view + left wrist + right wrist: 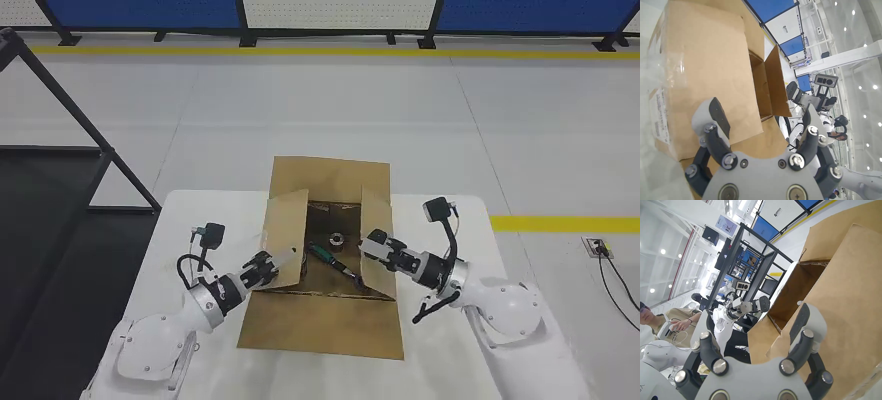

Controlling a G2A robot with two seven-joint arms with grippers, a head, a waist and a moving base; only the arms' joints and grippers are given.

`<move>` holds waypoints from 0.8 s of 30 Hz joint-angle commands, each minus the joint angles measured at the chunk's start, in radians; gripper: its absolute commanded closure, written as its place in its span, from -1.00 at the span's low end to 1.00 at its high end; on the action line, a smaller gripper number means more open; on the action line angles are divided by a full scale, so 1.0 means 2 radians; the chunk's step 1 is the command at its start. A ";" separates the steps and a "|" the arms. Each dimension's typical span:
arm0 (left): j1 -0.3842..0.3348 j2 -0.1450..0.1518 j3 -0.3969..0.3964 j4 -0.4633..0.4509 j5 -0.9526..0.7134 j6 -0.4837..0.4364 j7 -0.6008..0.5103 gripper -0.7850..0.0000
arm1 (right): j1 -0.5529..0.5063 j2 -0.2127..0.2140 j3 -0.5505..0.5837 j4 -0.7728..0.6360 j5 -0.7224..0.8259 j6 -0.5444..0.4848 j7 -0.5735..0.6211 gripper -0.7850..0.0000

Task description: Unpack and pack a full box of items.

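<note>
One cardboard box [283, 320] stands on your white bench [200, 215] with all four flaps open: the far flap [330, 172] and near flap [320, 330] lie flat outward, and the two side flaps lean inward over the opening. On the box's outer wall your left wrist view shows one white printed label [660, 113] under a strip of clear tape, its print too small to make out. Your left hand [262, 268] is just outside the left side flap [285, 235], at that flap's near corner. It is released, fingers spread wide. In its own view, the left hand [762, 104] has one dark pad [719, 115] in front of the flap's outer face; you cannot tell from these views whether the pad touches the card. Your right hand [375, 245] mirrors it at the right side flap [380, 225] and is likewise released. In its own view, the right hand [754, 311] has one finger [806, 321] in front of the flap's outer face and the other finger [704, 325] clear of the card, with the flap's near edge between them. Two items show on the box floor between the hands, well below both: one green-handled tool [322, 253] lying slantwise and one dark round part [336, 238] just beyond it. Each wrist view also catches the opposite hand across the opening — the right [793, 89] seen from the left wrist, the left [762, 303] from the right wrist.
</note>
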 commanded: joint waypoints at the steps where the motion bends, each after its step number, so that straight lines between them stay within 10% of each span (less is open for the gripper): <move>1: -0.002 0.001 0.003 0.002 0.001 0.000 -0.001 -1.00 | 0.005 0.000 -0.007 0.007 0.000 -0.001 0.000 -1.00; 24: -0.013 0.004 0.019 0.018 0.004 0.007 -0.001 -1.00 | 0.041 -0.004 -0.063 0.085 -0.006 0.013 -0.020 -1.00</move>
